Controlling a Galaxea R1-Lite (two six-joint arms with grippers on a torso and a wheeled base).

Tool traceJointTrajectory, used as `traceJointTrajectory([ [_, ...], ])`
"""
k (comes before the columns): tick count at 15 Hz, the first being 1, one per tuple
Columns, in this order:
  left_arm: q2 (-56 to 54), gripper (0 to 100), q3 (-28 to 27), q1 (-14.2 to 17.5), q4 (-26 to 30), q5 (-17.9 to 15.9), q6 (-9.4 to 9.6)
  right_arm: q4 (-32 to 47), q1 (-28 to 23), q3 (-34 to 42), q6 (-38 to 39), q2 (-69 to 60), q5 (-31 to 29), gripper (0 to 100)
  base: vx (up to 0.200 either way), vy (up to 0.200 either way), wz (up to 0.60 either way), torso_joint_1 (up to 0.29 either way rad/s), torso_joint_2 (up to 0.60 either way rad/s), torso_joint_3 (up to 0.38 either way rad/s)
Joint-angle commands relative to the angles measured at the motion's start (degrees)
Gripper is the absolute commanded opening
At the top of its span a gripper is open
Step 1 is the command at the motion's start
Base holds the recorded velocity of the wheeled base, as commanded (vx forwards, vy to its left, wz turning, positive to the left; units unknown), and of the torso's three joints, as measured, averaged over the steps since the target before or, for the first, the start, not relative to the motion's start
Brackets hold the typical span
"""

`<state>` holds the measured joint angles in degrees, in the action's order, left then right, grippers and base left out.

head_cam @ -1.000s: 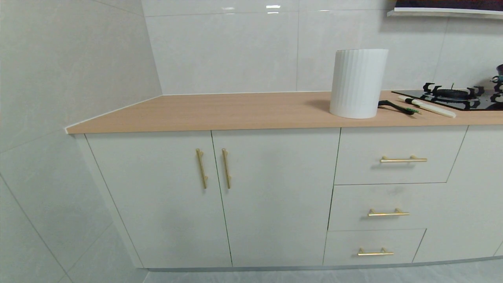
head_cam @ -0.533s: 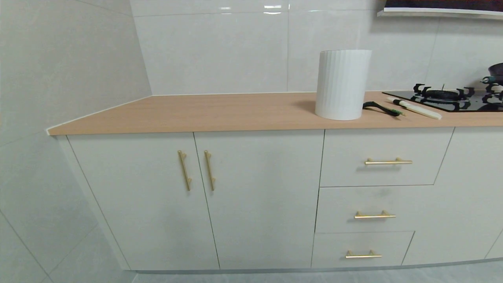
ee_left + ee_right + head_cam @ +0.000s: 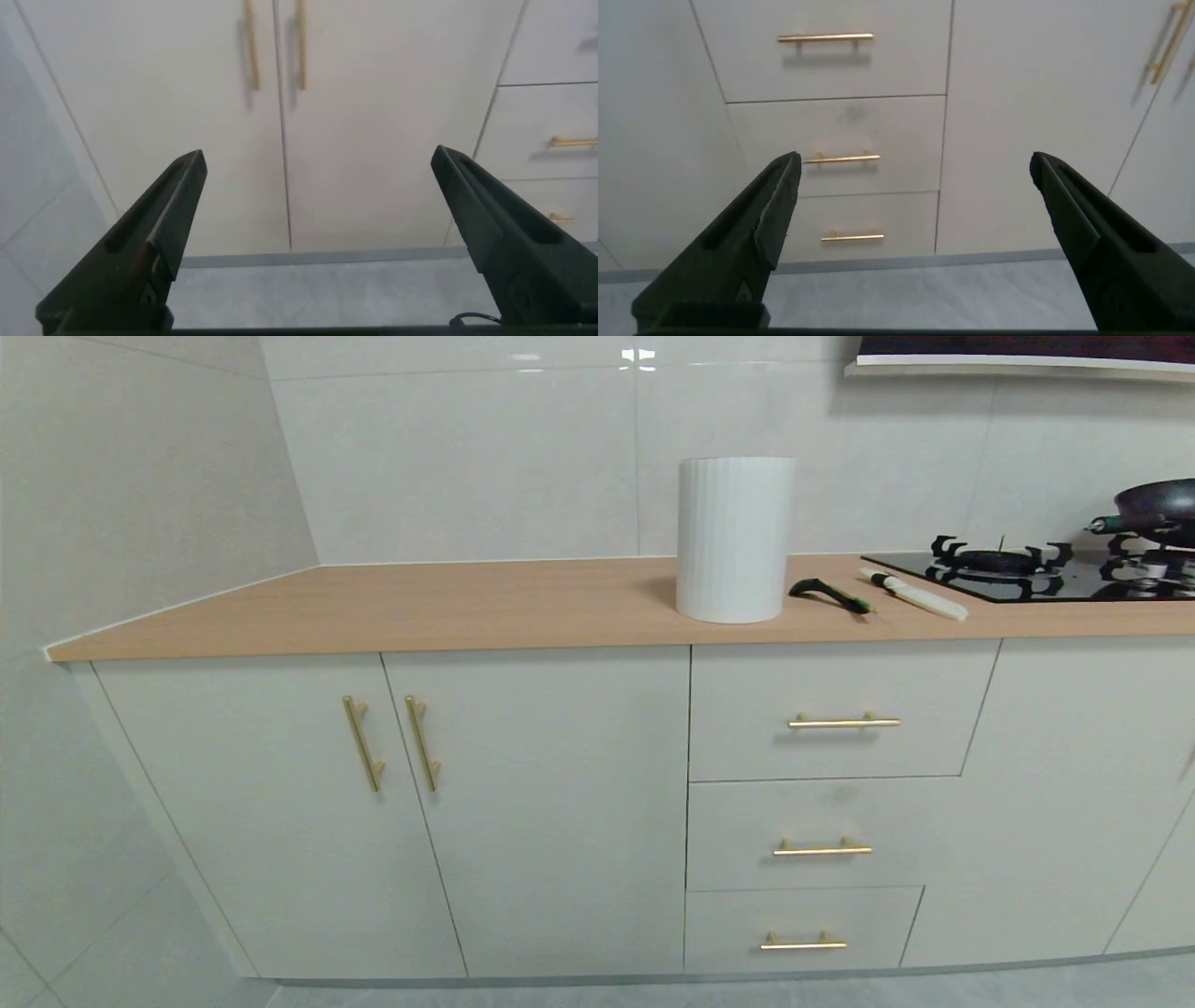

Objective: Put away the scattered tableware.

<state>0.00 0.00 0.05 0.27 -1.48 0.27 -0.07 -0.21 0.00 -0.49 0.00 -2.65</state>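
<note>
Knife (image 3: 913, 595) and peeler (image 3: 831, 595) lie flat on the desk (image 3: 467, 607), at 2 o'clock in the head view, between canister (image 3: 736, 539) and stove (image 3: 1004, 565). Peeler just beside canister; knife near peeler, apart from it. Both long axes run roughly 10-to-4. Knife: pale handle at 4, dark collar and blade toward 10. Peeler: black grip at 10, green end at 4. Left tool (image 3: 318, 161) fingers wide apart, empty, facing doors (image 3: 374, 112). Right tool (image 3: 915, 163) likewise apart, empty, facing drawers (image 3: 831, 121). Step likely approach. Advice: square up to the canister, lift a tool above the desk edge, close across a handle at right angles to its axis, never on the blade.
</note>
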Motion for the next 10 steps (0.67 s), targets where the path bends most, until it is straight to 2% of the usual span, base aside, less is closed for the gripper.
traceJointTrajectory([
  [1,0.0,100,0.0,0.0,0.0,0.0,0.0,0.0,-0.1,0.0,0.0,0.1,0.0,100,0.0,0.0,0.0,0.0,0.0,0.0],
  [4,0.0,100,0.0,0.0,0.0,0.0,0.0,0.0,-0.1,0.0,0.0,0.1,0.1,100,0.0,0.0,0.0,0.0,0.0,0.0],
  [9,0.0,100,0.0,0.0,0.0,0.0,0.0,0.0,-0.1,0.0,0.0,0.1,0.1,100,0.2,0.0,0.0,0.004,0.0,0.003],
  [10,0.0,100,0.0,0.0,0.0,0.0,0.0,0.0,-0.1,0.0,0.0,0.2,0.1,100,0.0,0.0,0.0,0.0,0.0,0.0],
])
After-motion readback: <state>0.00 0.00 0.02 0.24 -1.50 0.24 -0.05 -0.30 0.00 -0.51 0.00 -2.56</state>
